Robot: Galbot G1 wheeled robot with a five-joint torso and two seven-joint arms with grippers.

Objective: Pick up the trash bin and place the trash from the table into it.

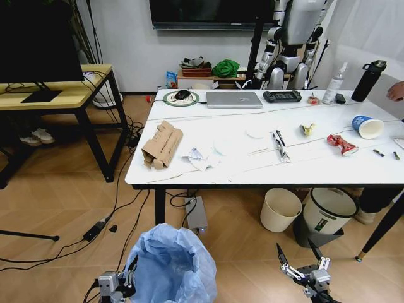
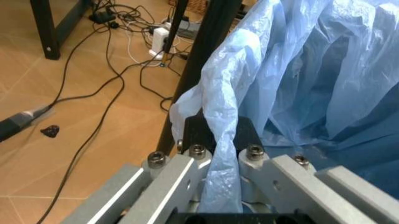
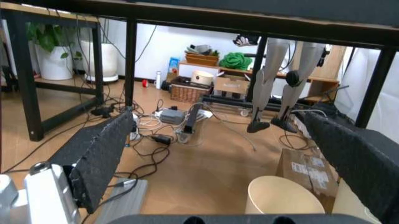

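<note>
The left gripper (image 2: 221,140) pinches a fold of the bin's (image 1: 172,265) blue liner, holding the bin off the floor before the table's (image 1: 189,177) front edge. The right gripper (image 3: 218,154) hangs wide open. Risk — thin plastic slips or tears, dropping the bin.

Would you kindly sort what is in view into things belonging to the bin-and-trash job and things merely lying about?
Belonging to the job:
- trash bin, its bag clamped by the left gripper
- torn cardboard
- crumpled paper
- red wrapper
- paper cup
- table
- right gripper, open, low beside the bin

Just lying about:
- laptop
- game controller
- black bottle
- cream bin
</note>
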